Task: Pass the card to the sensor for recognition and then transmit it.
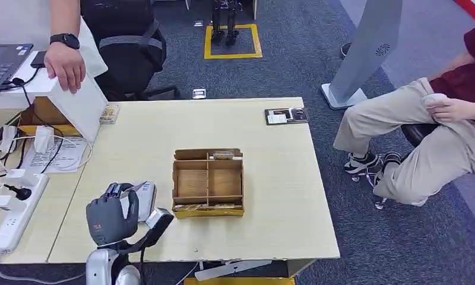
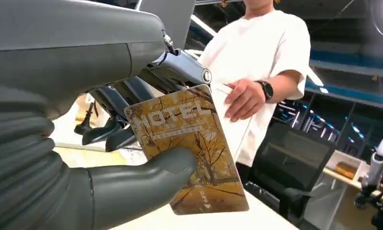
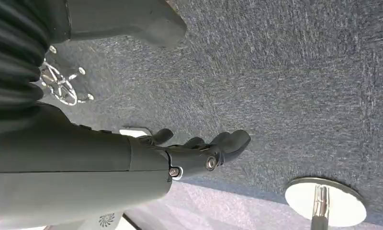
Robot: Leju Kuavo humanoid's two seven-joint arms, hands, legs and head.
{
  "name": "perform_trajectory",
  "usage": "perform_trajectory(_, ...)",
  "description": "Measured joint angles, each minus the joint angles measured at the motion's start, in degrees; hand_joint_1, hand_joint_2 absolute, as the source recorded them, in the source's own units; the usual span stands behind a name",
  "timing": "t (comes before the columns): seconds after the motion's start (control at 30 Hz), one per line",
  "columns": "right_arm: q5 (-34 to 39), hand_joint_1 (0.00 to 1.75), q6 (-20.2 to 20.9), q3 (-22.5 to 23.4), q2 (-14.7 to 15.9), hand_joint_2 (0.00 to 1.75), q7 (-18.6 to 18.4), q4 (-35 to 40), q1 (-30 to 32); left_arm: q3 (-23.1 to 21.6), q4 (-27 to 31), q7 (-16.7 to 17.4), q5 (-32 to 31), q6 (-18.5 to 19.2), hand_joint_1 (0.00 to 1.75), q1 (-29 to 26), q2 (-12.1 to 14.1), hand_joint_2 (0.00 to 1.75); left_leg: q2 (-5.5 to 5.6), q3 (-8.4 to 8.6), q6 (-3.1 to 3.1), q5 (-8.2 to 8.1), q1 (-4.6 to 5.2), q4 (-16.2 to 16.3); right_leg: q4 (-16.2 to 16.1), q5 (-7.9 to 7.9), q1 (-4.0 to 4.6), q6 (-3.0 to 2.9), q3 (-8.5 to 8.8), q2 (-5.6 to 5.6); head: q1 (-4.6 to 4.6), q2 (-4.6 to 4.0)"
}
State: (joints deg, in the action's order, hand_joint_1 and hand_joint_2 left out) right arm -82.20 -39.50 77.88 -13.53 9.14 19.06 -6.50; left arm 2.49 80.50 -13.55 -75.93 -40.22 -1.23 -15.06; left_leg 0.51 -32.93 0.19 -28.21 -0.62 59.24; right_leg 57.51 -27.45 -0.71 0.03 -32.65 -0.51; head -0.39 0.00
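Observation:
My left hand [image 1: 111, 217] is raised over the table's front left corner. It pinches a gold card [image 2: 189, 143] printed HOTEL between the thumb [image 2: 146, 177] and the dark fingers [image 2: 118, 115]. In the head view the hand covers most of the card. A whitish flat sensor unit [image 1: 148, 200] lies on the table just beyond and right of the hand. My right hand [image 3: 199, 153] hangs over blue-grey carpet, holding nothing, with its thumb well apart from the fingers.
A cardboard divider box [image 1: 208, 183] stands mid-table, right of the sensor. A power strip [image 1: 15, 211] and cables lie at the left. A person's hand [image 1: 64, 65] rests on a white box at the back left. Another person [image 1: 437, 136] sits at the right.

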Motion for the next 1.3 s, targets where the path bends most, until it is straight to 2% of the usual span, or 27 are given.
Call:
perform_trajectory(0.1,0.0,0.0,0.0,0.0,0.0,1.75,0.0,0.0,0.0,0.0,-0.1,0.1,-0.3,0.0,1.75,0.0,0.0,1.75,0.0,0.0,0.0,0.0,0.0,0.0,0.0,0.0,0.0,0.0,0.0,0.0,0.0,0.0)
perform_trajectory(0.37,0.0,0.0,0.0,0.0,0.0,1.75,-0.2,0.0,0.0,0.0,-0.5,4.6,-2.8,0.0,1.75,0.0,-0.2,1.75,0.0,0.0,0.0,0.0,0.0,0.0,0.0,0.0,0.0,0.0,0.0,0.0,0.0,0.0)
perform_trajectory(0.83,-0.1,0.0,0.0,0.0,0.0,1.75,-1.0,0.1,0.1,3.1,-0.5,5.4,-3.8,0.0,1.75,-0.3,-1.3,1.75,0.0,0.0,0.0,0.0,0.0,0.0,0.0,0.0,0.0,0.0,0.0,0.0,0.0,0.0)
perform_trajectory(1.1,-0.4,0.0,0.0,0.0,0.0,1.75,-1.2,0.2,0.1,3.3,-0.5,8.0,-6.7,0.0,1.75,-0.3,-1.3,1.75,0.0,-0.01,0.0,0.0,0.0,0.0,0.0,0.0,0.0,0.0,0.0,0.0,0.0,0.0)
perform_trajectory(1.3,-0.5,0.0,0.0,0.0,0.0,1.75,-1.3,0.2,0.1,3.3,-0.6,14.3,-9.2,0.0,1.75,-0.4,-1.0,1.75,0.0,-0.01,0.0,0.0,0.0,0.0,0.0,0.0,0.0,0.0,0.0,0.0,0.0,0.0)
